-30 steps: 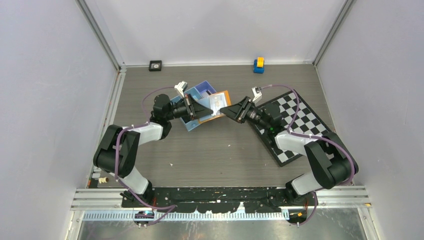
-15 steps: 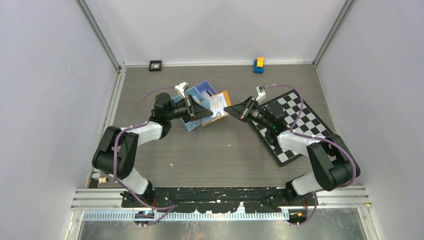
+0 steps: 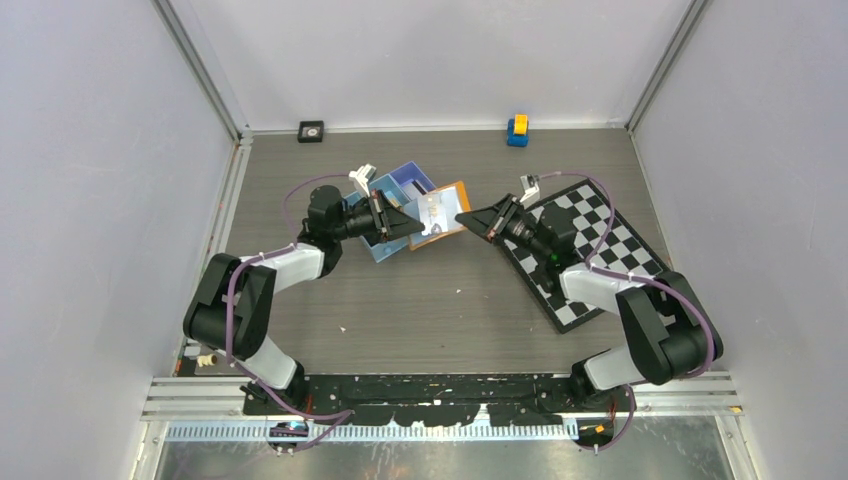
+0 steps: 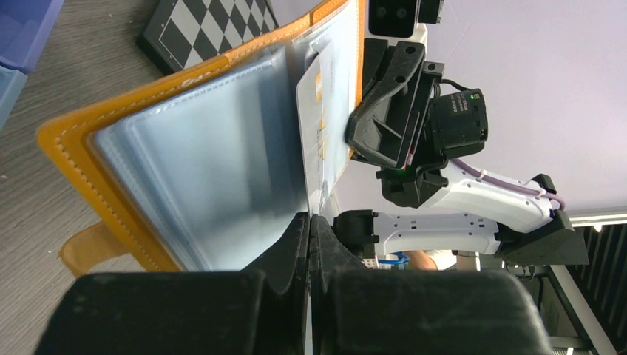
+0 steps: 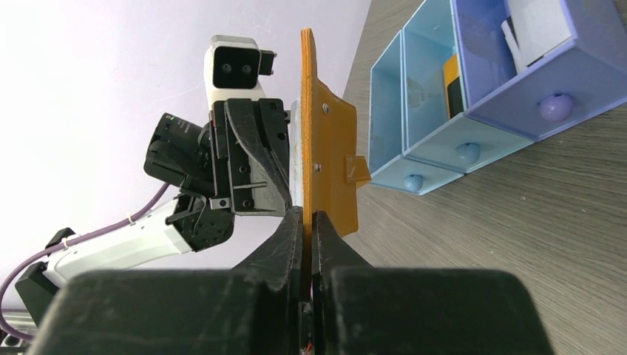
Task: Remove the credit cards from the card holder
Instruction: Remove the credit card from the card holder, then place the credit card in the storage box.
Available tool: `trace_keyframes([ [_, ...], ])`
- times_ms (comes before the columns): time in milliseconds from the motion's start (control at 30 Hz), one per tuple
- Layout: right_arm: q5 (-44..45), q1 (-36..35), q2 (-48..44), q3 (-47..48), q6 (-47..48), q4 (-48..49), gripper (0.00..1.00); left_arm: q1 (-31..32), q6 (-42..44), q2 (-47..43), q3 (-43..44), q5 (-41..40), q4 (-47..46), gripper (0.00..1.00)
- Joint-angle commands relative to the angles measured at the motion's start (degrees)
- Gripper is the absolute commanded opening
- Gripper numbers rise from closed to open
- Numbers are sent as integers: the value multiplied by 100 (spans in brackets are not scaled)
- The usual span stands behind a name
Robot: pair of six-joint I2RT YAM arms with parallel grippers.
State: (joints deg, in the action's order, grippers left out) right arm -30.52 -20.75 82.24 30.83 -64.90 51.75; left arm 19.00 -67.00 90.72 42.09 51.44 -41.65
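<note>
The orange card holder (image 3: 452, 194) is held up off the table between both arms, open, its clear pale sleeves (image 4: 214, 170) facing my left wrist camera. A white credit card (image 4: 323, 126) sticks out of a sleeve edge-on, and my left gripper (image 4: 310, 219) is shut on its near edge. My right gripper (image 5: 307, 216) is shut on the orange card holder (image 5: 325, 159) at its other edge. From above, the left gripper (image 3: 416, 226) and right gripper (image 3: 463, 216) point at each other, with the pale credit card (image 3: 432, 212) between them.
A blue three-compartment tray (image 3: 398, 184) lies just behind the left gripper; it is also visible (image 5: 473, 96) in the right wrist view with small items inside. A checkerboard (image 3: 600, 250) lies under the right arm. At the back wall are a yellow-and-blue block (image 3: 517, 130) and a small black square (image 3: 311, 131).
My right gripper has closed onto the card holder's edge. The holder has shifted slightly to the right with my right gripper, while my left gripper has stayed still on the card.
</note>
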Motion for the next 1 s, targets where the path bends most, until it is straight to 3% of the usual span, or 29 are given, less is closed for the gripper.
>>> trace_keyframes([
  [0, 258, 205, -313, -72, -111, 451, 0, -45, 81, -203, 93, -2, -61, 0],
  [433, 973, 717, -1451, -148, 411, -1381, 1, -265, 277, -327, -78, -557, 188, 0],
  [633, 2489, 742, -2759, 114, 1184, -3713, 0, -254, 324, -400, -91, -1499, 750, 0],
  [767, 2970, 740, -3475, 36, 1307, -4020, 1, -211, 317, -232, 30, -2104, 996, 0],
  [967, 3035, 740, -3840, -22, 1330, -4107, 1, -100, 46, 554, 502, -2761, 973, 0],
])
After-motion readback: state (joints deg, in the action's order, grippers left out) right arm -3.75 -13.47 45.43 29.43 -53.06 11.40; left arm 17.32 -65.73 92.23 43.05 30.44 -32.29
